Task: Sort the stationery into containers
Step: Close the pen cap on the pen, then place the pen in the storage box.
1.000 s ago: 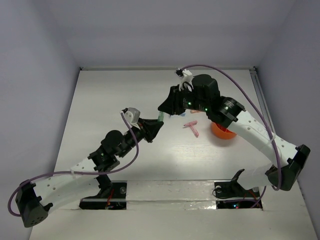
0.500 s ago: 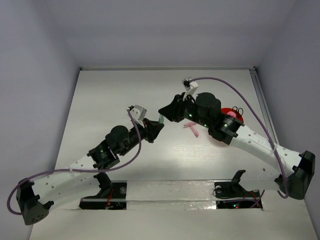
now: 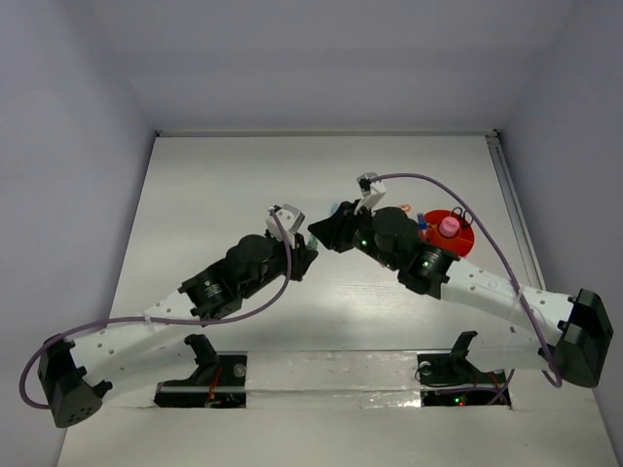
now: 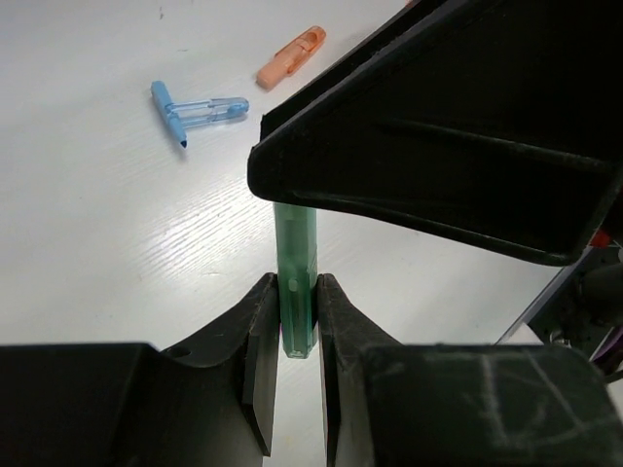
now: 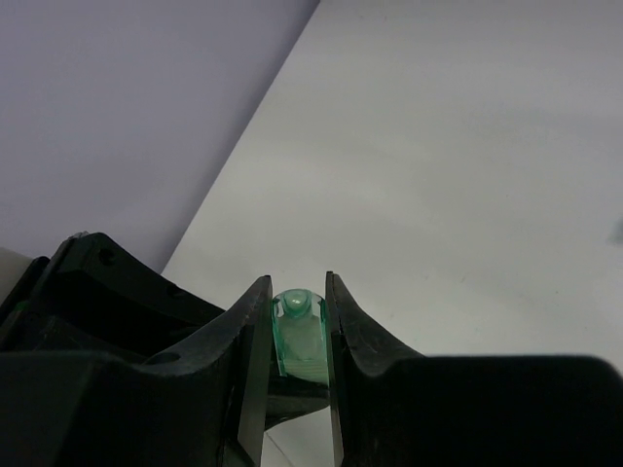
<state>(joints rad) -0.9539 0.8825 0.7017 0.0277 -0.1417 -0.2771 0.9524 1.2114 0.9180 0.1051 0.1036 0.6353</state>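
While the pale green stick (image 4: 295, 243) is clamped by both claws at once, the sort is judged to be partly done. Near the middle of the table (image 3: 195, 195), the left gripper (image 4: 294, 292) is closed on one end of the stick and the right gripper (image 5: 296, 284) is closed on the other. The stick appears to be held clear of the surface, as for a hand-over.

Just beyond the claws, a light blue T-shaped piece (image 4: 195, 109) and a small orange piece (image 4: 290, 58) are left loose on the table. These and the stick are still to be placed.

Toward the right edge, the orange-red bowl (image 3: 468, 236) is seen to contain the pink cylindrical tube (image 3: 449, 227), with the black-handled scissors (image 3: 461, 212) at its far rim. No second container is seen.

The surface is white with faint wood grain. It is enclosed on the left, far and right sides by plain pale grey walls (image 3: 78, 146).
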